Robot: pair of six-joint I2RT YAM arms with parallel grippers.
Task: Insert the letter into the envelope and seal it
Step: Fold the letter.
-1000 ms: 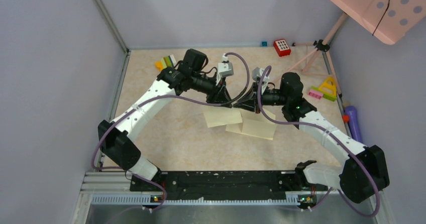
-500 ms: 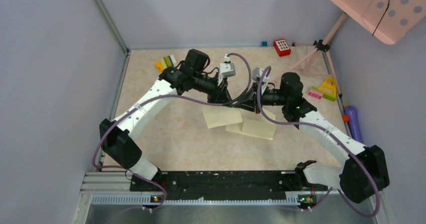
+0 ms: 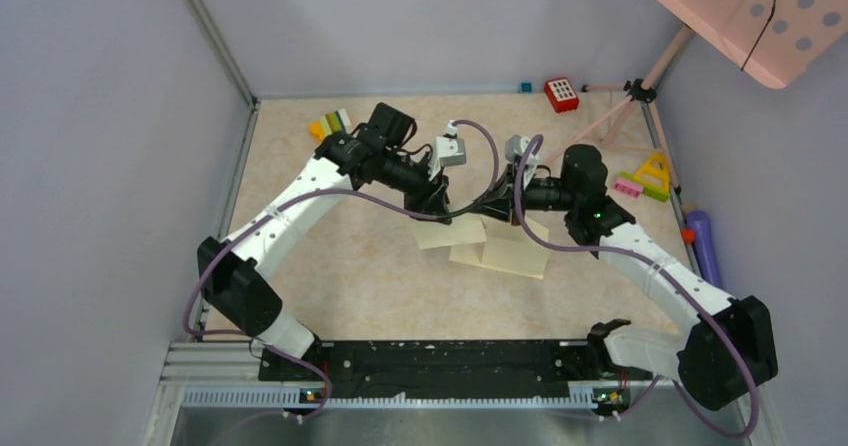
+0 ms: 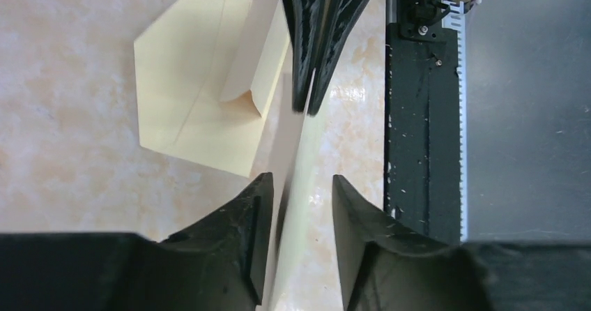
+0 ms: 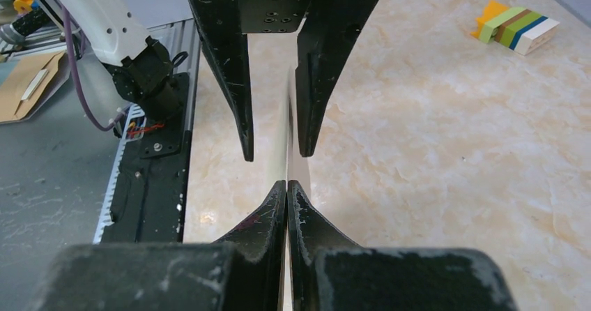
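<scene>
— Cream paper, paler than the sheet beside it: the letter (image 3: 450, 236) hangs on edge in the middle of the top view, just below where the two arms meet. Whether its lower edge touches the table cannot be told.
— Who holds it?
— The right gripper (image 5: 286, 185). Its jaws are pressed together on the letter's edge, which shows as a thin pale line running up the centre of the right wrist view.
— And the left gripper (image 4: 301, 182)?
— Its jaws stand apart, one on each side of the same sheet and not clamped on it. Its tips face the right gripper's tips at close range.
— What lies nearby?
— The darker tan folded envelope (image 4: 188, 88) lies on the marbled beige table (image 3: 340, 266), in the upper left of the left wrist view, with one fold raised along its right side. In the top view it lies just right of the letter, which overlaps its left end.
— Further out?
— Coloured blocks (image 3: 330, 124) sit at the tabletop's upper left and a red toy (image 3: 561, 93) at the top. A yellow triangle (image 3: 655, 174) and a purple cylinder (image 3: 703, 246) are along the right edge, and a black rail (image 3: 430, 361) runs along the bottom.
</scene>
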